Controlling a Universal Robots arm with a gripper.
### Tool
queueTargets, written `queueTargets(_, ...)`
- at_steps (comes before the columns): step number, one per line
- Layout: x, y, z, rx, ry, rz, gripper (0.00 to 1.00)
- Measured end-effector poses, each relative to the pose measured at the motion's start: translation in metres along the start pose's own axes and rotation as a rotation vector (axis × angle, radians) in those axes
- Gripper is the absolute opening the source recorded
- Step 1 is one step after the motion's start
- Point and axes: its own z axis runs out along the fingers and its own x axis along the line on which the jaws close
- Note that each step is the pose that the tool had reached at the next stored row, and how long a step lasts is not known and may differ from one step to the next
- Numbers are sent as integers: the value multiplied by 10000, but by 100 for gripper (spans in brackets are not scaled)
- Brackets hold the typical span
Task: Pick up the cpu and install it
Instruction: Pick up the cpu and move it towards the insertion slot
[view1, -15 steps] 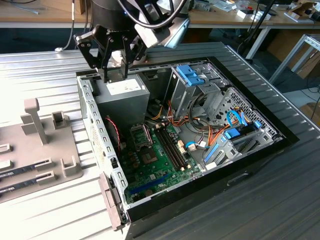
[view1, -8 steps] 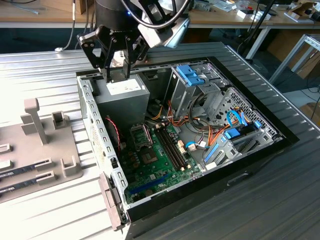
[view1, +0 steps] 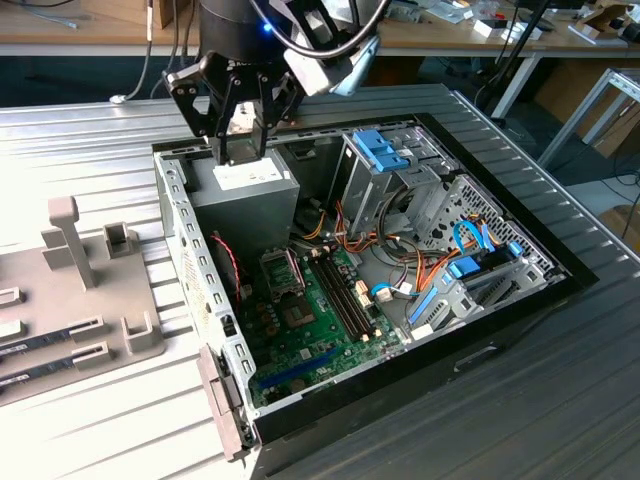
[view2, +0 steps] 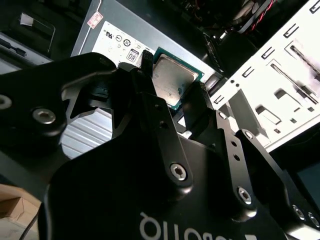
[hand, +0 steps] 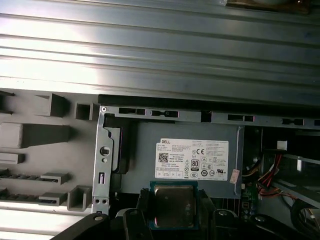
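1. My gripper (view1: 240, 148) is clenched on the cpu (hand: 173, 206), pinching two opposite edges.
2. In the exterior view it hangs over the grey power supply (view1: 245, 192), at the far left corner of the open computer case (view1: 190, 250).
3. The processor socket (view1: 281, 270) on the green motherboard (view1: 300, 325) lies nearer, lower, slightly toward the exterior view's right.
4. Orange cables (view1: 375, 250) and the drive cage (view1: 390, 165) stand further right.

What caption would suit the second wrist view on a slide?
Gripper holds the cpu over the power supply of the open case.
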Motion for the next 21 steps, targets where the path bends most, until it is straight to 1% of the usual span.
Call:
queueTargets(7,-66,-16,22,0,0,0,47)
queueTargets(14,-98,-31,37,1,1,0,47)
queueTargets(21,-116,-41,49,0,0,0,47)
